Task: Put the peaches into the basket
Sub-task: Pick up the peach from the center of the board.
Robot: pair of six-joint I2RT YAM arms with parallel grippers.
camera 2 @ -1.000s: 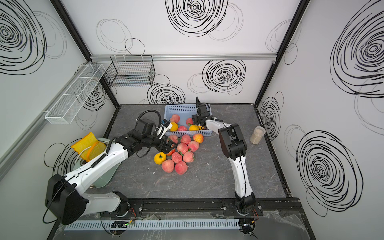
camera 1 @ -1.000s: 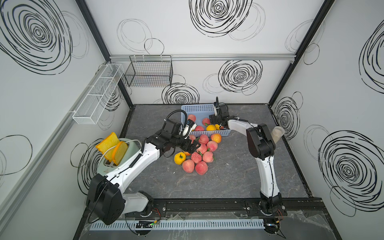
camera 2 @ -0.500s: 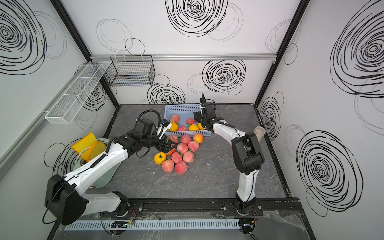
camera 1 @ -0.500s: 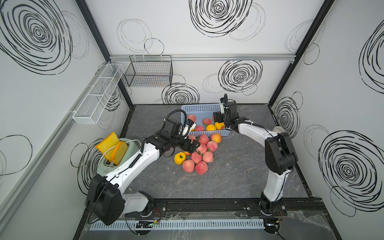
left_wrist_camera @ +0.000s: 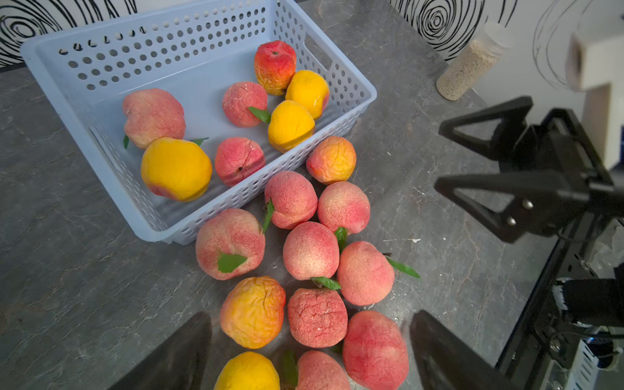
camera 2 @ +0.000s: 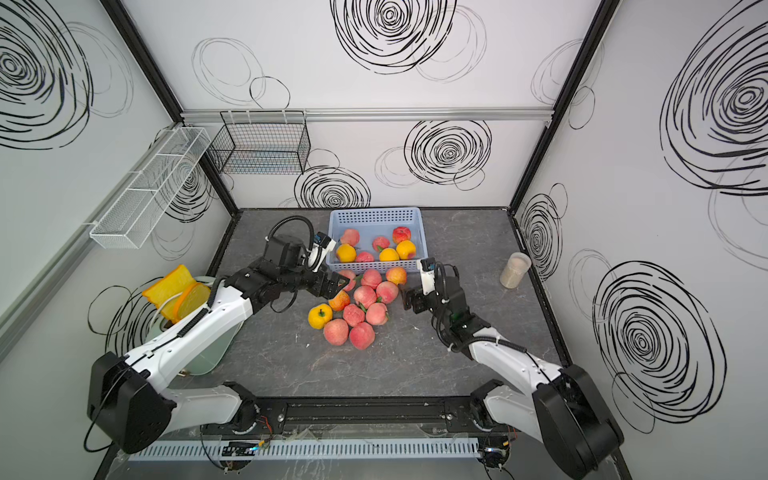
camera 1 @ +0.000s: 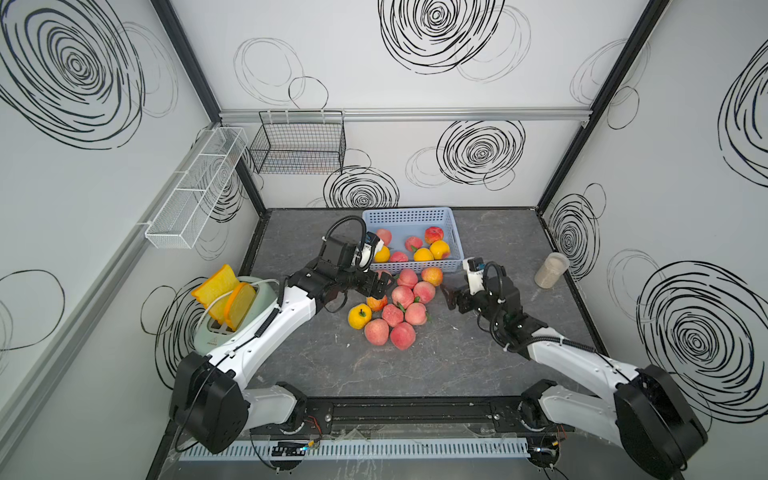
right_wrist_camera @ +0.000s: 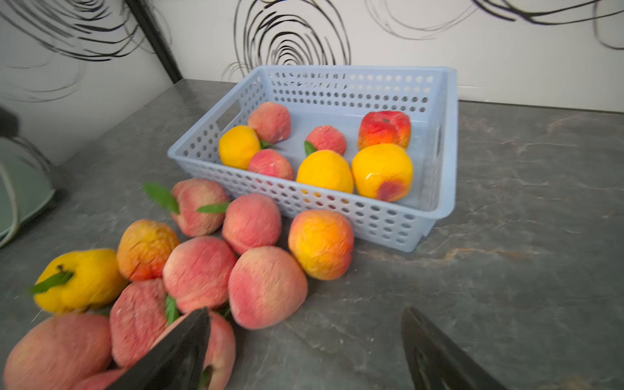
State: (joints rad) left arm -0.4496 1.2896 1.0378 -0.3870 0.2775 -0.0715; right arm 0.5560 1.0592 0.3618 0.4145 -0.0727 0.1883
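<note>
The light blue basket (camera 1: 409, 215) (camera 2: 374, 216) stands at the back of the table and holds several peaches (camera 1: 439, 249), pink and yellow. More peaches (camera 1: 402, 296) (camera 2: 365, 296) lie in a pile on the table against its front wall. My left gripper (camera 1: 380, 286) (left_wrist_camera: 310, 317) hangs open over the left side of the pile, and several peaches (left_wrist_camera: 317, 317) show between its fingers, none gripped. My right gripper (camera 1: 449, 297) (right_wrist_camera: 305, 312) stands open and empty just right of the pile. One of its fingers (right_wrist_camera: 189, 337) is next to a pink peach (right_wrist_camera: 266, 287).
A pale green toaster with toy bread (camera 1: 232, 299) sits at the left edge. At the right edge stands a clear jar of grain (camera 1: 550, 270). A black wire basket (camera 1: 299, 149) and a white mesh rack (camera 1: 195, 191) hang on the walls.
My right arm has drawn back from over the basket and come down to the table at the right of the pile. The left arm has hardly moved.
</note>
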